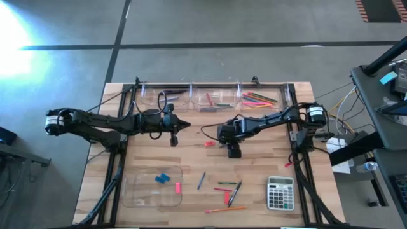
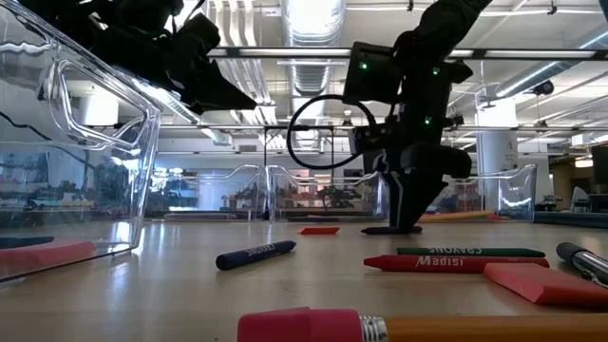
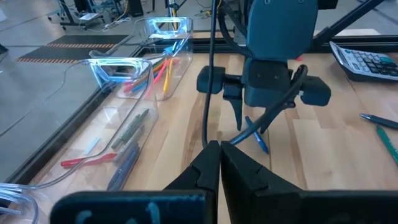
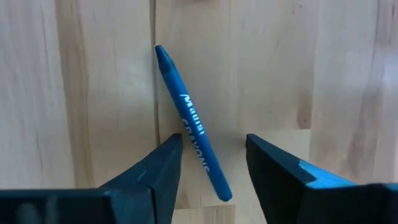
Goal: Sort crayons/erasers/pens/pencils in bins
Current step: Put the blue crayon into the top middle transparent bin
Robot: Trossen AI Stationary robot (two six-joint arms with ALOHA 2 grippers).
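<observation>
A blue crayon (image 4: 193, 124) lies flat on the wooden table; it also shows in the left wrist view (image 3: 258, 138). My right gripper (image 4: 211, 155) points down over it, open, with one finger on each side of the crayon's lower half; I see no touch. In the high view this gripper (image 1: 234, 151) is at the table's middle. My left gripper (image 1: 184, 125) is shut and empty, held above the table left of the middle; its shut fingers show in the left wrist view (image 3: 219, 163). Three clear tubs (image 1: 213, 98) stand in a row at the far edge.
The right tub (image 1: 261, 98) holds bright pencils, and the middle tub holds dark sticks. A shallow clear tray (image 1: 137, 191) at the near left holds a blue eraser (image 1: 163, 178) and a pink eraser (image 1: 177, 187). Loose sticks (image 1: 226, 187) and a grey calculator (image 1: 280, 193) lie near the front, and a red eraser (image 1: 209, 144) lies mid-table.
</observation>
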